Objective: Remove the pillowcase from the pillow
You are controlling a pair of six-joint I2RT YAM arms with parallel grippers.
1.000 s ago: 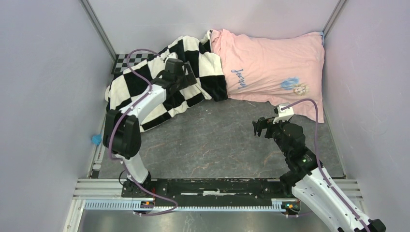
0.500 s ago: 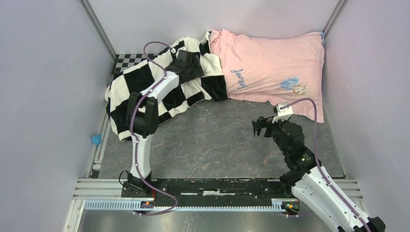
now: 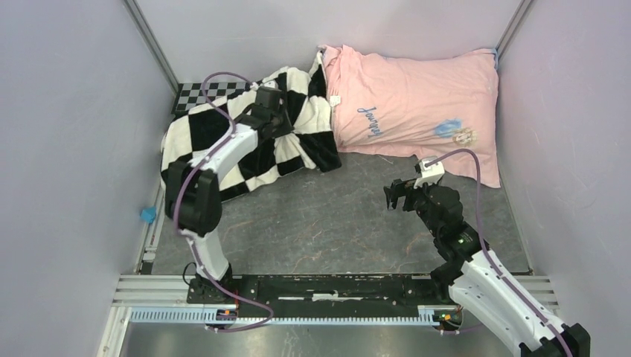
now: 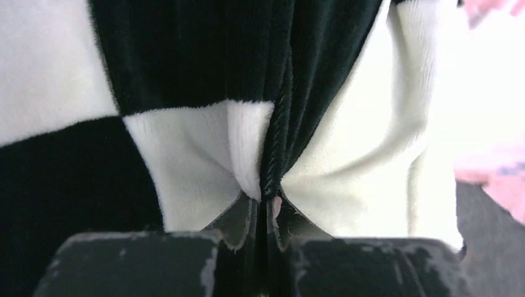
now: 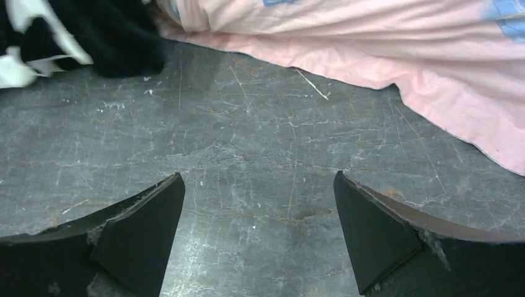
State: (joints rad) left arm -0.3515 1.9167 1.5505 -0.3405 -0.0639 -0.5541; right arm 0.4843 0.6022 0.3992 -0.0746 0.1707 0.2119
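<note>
The grey stone-look surface (image 3: 335, 216) is the biggest thing here, with walls on three sides. A big pink pillow (image 3: 417, 97) with blue writing lies along the far edge and fills the far right corner. Next to it, toward the far left corner, lies the pillowcase (image 3: 216, 134), a soft cover with big black and white squares. It is bunched up and wrinkled, and its right end touches the pink pillow. The pink pillow is not inside it. The left arm (image 3: 223, 156) reaches from the near edge up over the pillowcase. The right arm (image 3: 484, 282) bends up from the near right corner and stops short of the pink pillow. The left pincer (image 3: 277, 119) sits on top of the pillowcase near its far side. From its own camera the left pincer (image 4: 267, 207) is squeezed tight on a thin fold of the pillowcase (image 4: 186, 154), right where a black square meets a white one. The right pincer (image 3: 392, 197) is over the bare surface, toward the right edge. From its own camera the right pincer (image 5: 260, 229) is spread wide with nothing in it, and only the surface (image 5: 260, 142) lies between its two dark fingers (image 5: 142, 223). The pink pillow (image 5: 371, 49) and a black corner of the pillowcase (image 5: 124, 37) lie beyond it. A small checked plate (image 3: 197, 93) peeks out in the far left corner, partly under the pillowcase. A tiny blue thing (image 3: 147, 215) sits at the left edge.
</note>
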